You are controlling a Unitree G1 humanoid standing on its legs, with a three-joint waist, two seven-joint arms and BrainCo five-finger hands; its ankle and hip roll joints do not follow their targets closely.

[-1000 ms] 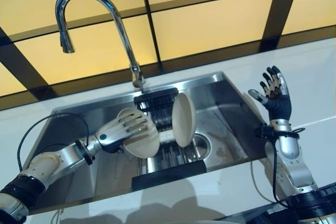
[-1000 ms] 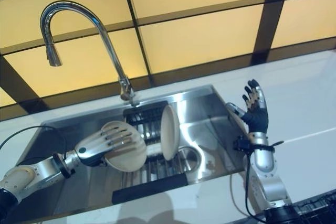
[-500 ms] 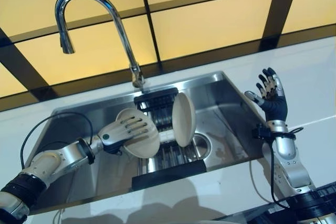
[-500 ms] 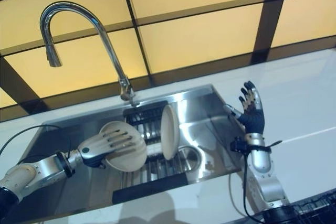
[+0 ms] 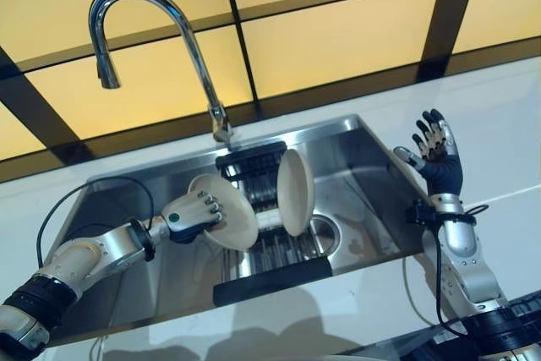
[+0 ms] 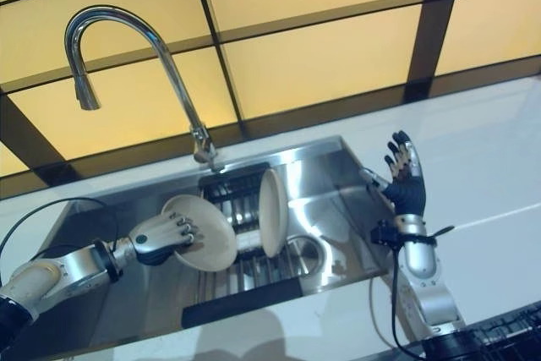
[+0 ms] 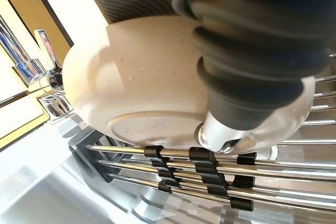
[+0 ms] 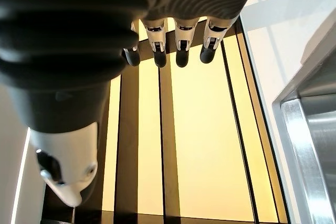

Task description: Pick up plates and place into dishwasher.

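Plates come first: a round cream ceramic plate [image 5: 226,222] tilts over the dark-clipped wire rack [image 5: 269,251] in the stainless steel sink [image 5: 363,192], with the left hand [image 5: 190,216] at its left, fingers curled over its front face and thumb on its back. Just past that hand's fingertips, a second cream plate [image 5: 296,192] stands nearly upright on edge in the rack, apart from the held one. The right hand [image 5: 435,154] is raised well away, over the white countertop [image 5: 499,141] at the sink's far corner, fingers spread and holding nothing. A curved chrome tap [image 5: 152,40] arches beyond the left hand, against amber wall panels [image 5: 338,40].

From the right eye view the scene is the same: the held plate [image 6: 201,232] leans toward the upright one [image 6: 272,200], and a gap shows between them.

In the left wrist view the plate's underside [image 7: 157,98] and foot ring sit right against the hand's thumb [image 7: 226,135], its lower edge resting at or just above the rack's steel rods [image 7: 210,161]; whether it touches cannot be told.

In the right wrist view the fingers [image 8: 181,45] stretch out straight toward the amber panels.

The plate looks stiff, glazed and probably slick, moderately heavy and breakable if knocked on the rods or its neighbour. A hold across the rim, thumb on one face and fingers on the other, seems safest.
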